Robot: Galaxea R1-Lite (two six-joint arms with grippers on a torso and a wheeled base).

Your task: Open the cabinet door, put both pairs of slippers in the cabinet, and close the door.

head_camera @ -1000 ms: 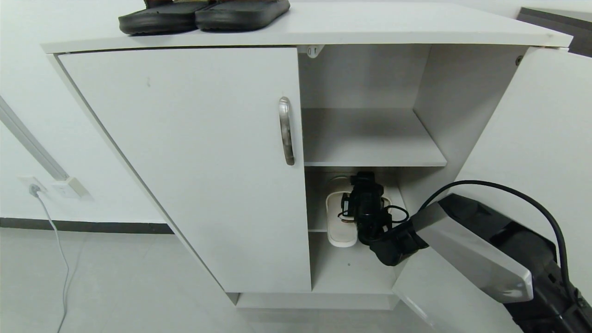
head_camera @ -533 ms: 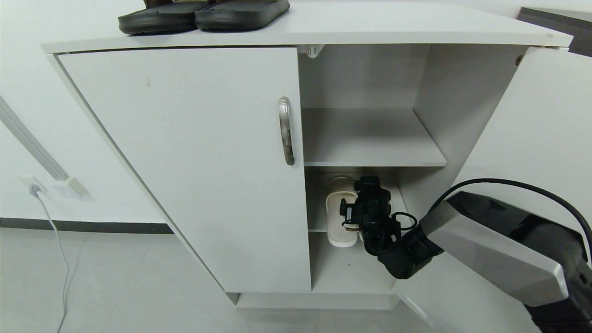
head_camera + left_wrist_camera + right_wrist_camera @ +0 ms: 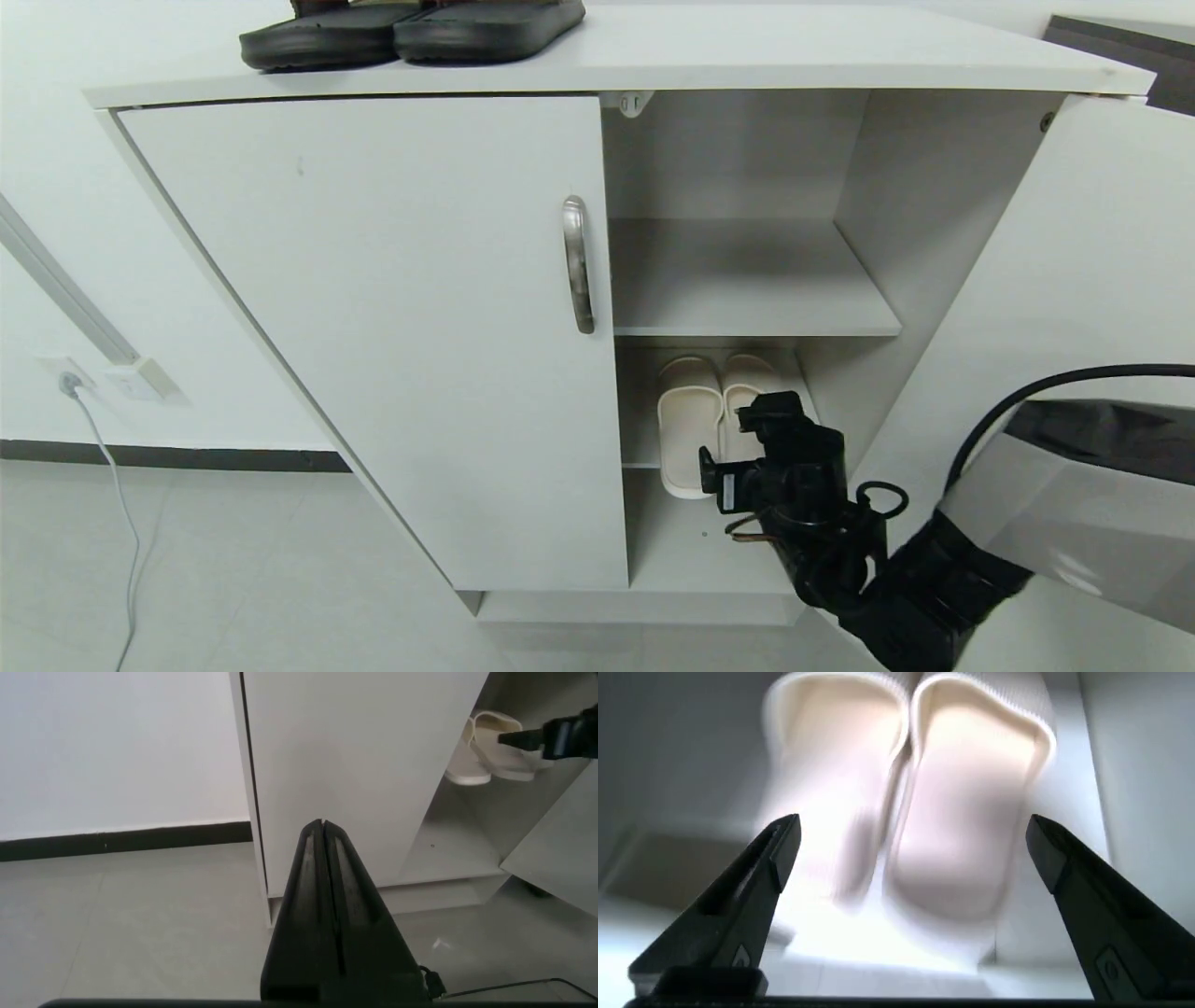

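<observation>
Cabinet top (image 3: 794, 47) is carrying the black slippers (image 3: 411, 33), lying at 11 o'clock, well above the right pincer (image 3: 910, 835), which is hanging wide and empty before the shelved white slippers (image 3: 695, 425).

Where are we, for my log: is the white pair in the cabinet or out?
In. The white slippers lie side by side on the lower shelf; the open right gripper holds nothing.

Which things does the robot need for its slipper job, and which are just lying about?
For the job:
white slippers on a shelf in the cabinet
black slippers on top of it
open right door
right gripper, open

Just there:
wall socket
grey wall strip
closed left door
</observation>
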